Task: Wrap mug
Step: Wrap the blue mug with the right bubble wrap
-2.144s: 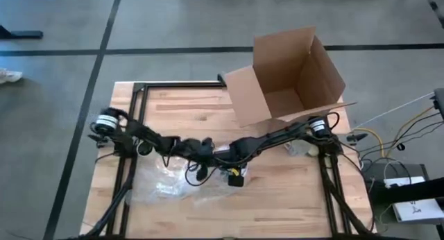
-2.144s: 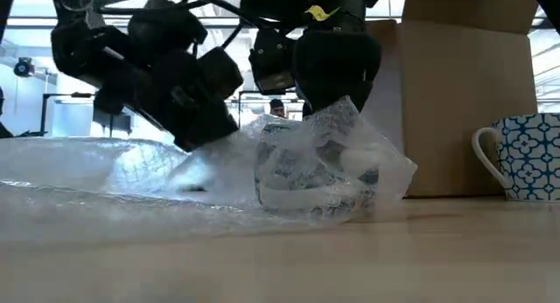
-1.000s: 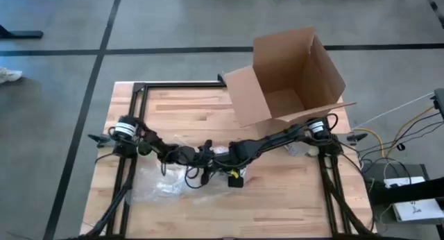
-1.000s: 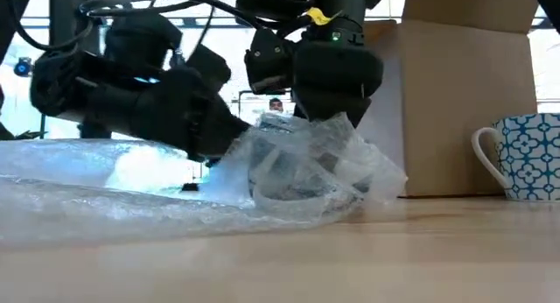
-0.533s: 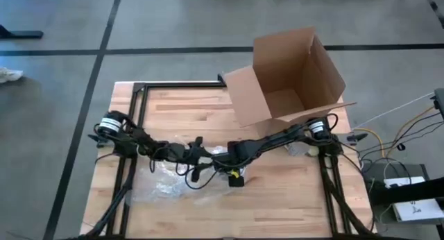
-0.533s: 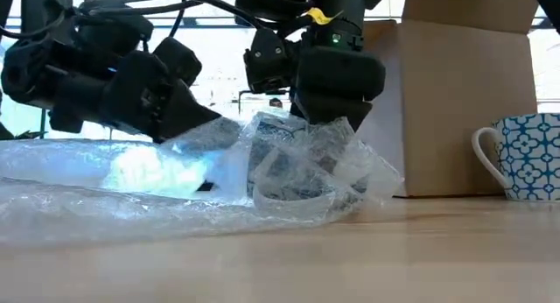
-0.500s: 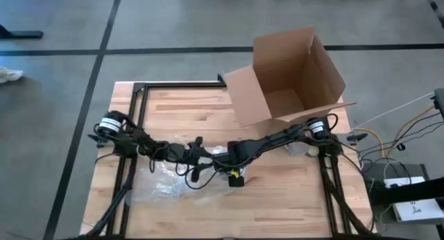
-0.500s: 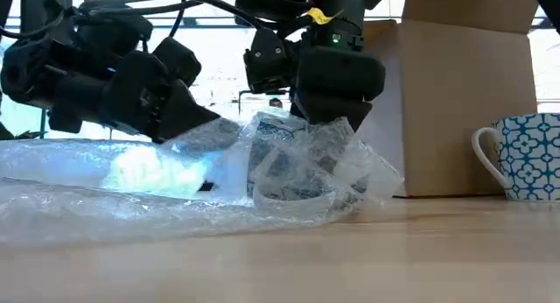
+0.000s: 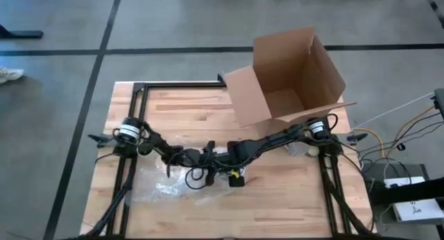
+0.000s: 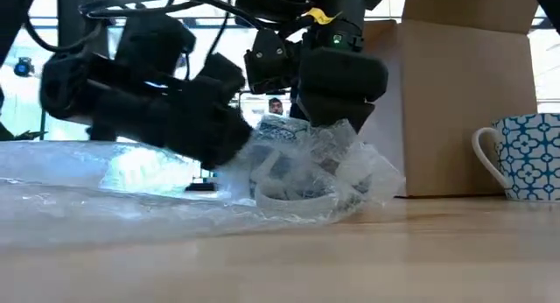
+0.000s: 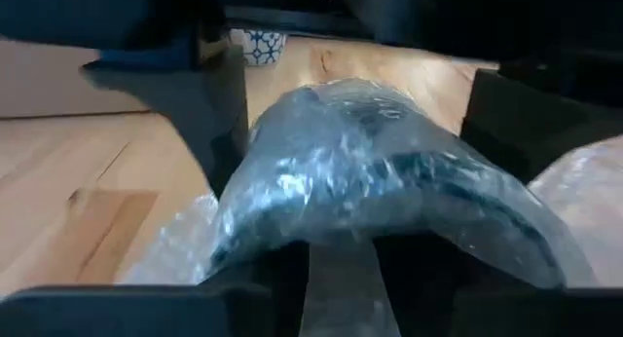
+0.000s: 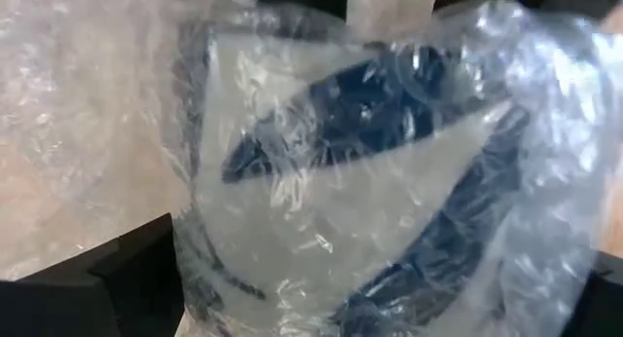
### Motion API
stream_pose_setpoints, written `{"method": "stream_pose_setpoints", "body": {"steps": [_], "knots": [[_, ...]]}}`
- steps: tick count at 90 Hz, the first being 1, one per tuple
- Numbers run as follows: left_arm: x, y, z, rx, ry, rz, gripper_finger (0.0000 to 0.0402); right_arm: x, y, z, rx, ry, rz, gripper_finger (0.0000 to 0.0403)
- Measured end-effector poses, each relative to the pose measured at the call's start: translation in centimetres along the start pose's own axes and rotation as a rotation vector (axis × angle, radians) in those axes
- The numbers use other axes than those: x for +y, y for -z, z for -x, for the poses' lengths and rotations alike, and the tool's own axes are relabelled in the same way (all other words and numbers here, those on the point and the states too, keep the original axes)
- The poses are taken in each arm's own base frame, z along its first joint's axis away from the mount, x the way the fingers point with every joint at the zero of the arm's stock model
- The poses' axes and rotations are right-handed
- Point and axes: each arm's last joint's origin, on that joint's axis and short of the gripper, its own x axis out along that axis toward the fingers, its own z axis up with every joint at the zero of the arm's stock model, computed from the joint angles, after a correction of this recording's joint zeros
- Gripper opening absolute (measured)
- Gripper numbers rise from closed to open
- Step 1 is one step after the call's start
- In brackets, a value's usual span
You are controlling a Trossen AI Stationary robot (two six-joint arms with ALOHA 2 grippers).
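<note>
Mug [image 10: 293, 176] in bubble wrap [image 10: 105, 193], mid-table, between my two grippers.
My right gripper [image 10: 328, 119] presses down on the wrapped mug; my left gripper [image 10: 229, 145] touches its left side. Both grippers are open. A second mug [image 10: 521, 157] stands far right beside the box [image 9: 291, 77].

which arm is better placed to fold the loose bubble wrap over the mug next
Left, probably. The loose bubble wrap trails on its side, and the left gripper is right at the mug, while the right gripper sits on top.

Blue-and-white patterned mug [image 10: 523, 157]
</note>
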Motion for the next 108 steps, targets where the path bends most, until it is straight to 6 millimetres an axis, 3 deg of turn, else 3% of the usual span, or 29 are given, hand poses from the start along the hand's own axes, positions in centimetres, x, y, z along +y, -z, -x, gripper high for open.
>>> {"method": "stream_pose_setpoints", "body": {"steps": [21,47,67,88,108], "knots": [[-0.2,0.2,-0.9,-0.008,0.016,-0.003,0.0109,0.2,0.4,0.0,0.034,-0.005,0.009,0.0394],[-0.1,0.2,-0.2,-0.023,0.02,0.027,0.0111,0.1,0.1,0.1,0.009,0.004,0.013,0.0394],[-0.1,0.1,1.2,-0.053,0.041,0.014,0.0102,1.0,0.0,0.2,-0.017,0.02,0.111,0.0394],[0.3,0.5,3.2,-0.114,0.045,-0.015,0.0142,1.2,-0.1,0.3,-0.033,0.038,0.12,0.0394],[0.3,0.8,2.6,-0.107,0.03,-0.033,0.0185,1.4,-0.4,0.3,-0.072,0.052,0.098,0.0394]]}}
